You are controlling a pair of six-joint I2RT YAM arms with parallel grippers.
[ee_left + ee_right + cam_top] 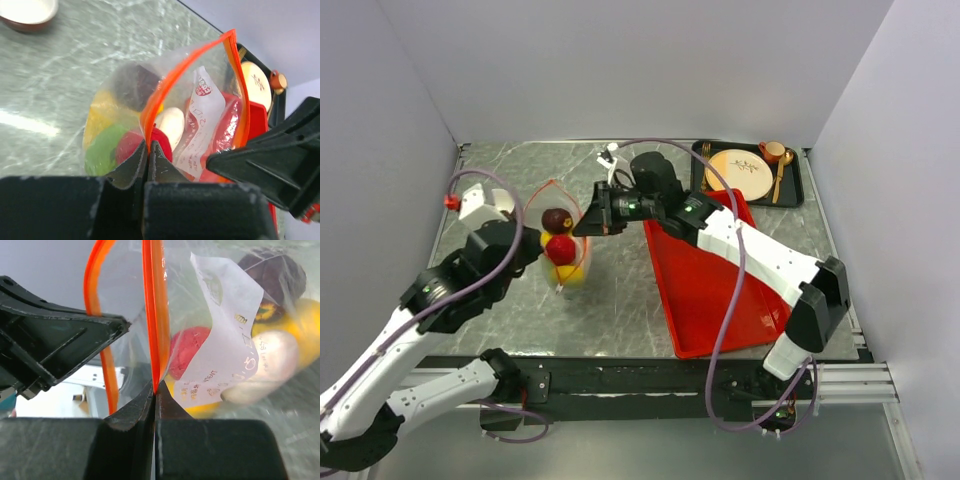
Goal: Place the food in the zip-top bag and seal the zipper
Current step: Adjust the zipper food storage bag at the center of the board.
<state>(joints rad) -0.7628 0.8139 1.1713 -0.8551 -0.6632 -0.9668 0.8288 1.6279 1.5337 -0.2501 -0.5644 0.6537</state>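
The clear zip-top bag (563, 235) hangs between my two grippers above the table, its mouth held open in a loop. Inside it lie the food: a round dark purple piece (555, 219), a red fruit (561, 249), yellow pieces (569, 273), and in the left wrist view a green piece (102, 150) and a white one (170, 125). My left gripper (148, 145) is shut on the orange-red zipper strip (165, 85) at one side. My right gripper (154, 388) is shut on the strip (151, 315) at the other side. A white paper label (227, 330) shows inside the bag.
A red rectangular tray (705, 280) lies right of the bag. A dark tray with a cream plate (738, 172), gold cutlery and a small cup (772, 151) stands at the back right. A white bowl (480, 203) sits at the left. Grey walls stand around the table.
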